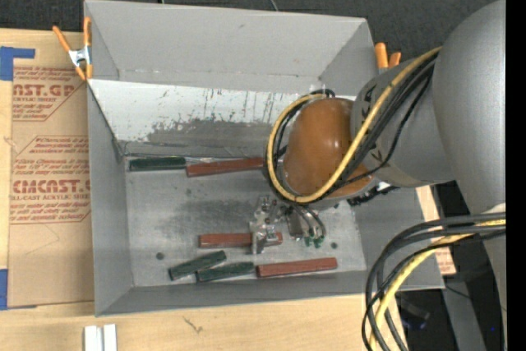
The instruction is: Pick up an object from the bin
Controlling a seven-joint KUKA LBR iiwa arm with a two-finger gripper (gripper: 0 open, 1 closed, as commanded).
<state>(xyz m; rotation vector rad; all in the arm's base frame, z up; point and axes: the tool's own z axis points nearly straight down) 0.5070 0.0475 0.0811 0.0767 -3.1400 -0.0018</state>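
Closest to the lens, the grey arm [460, 111] comes in from the right, its orange wrist cover [316, 145] ringed by cables. Below it the gripper [286, 231] is low in the bin [107, 201]. Its fingers [263, 231] stand apart, and nothing shows clamped between them. One rests on the right end of a red-brown stick [234, 241] on the floor's lower middle. Just below lie another red-brown stick [296, 266] and two dark green sticks [197, 265]. Well apart, a green stick [156, 164] and a red-brown one [223, 168] lie along the far wall.
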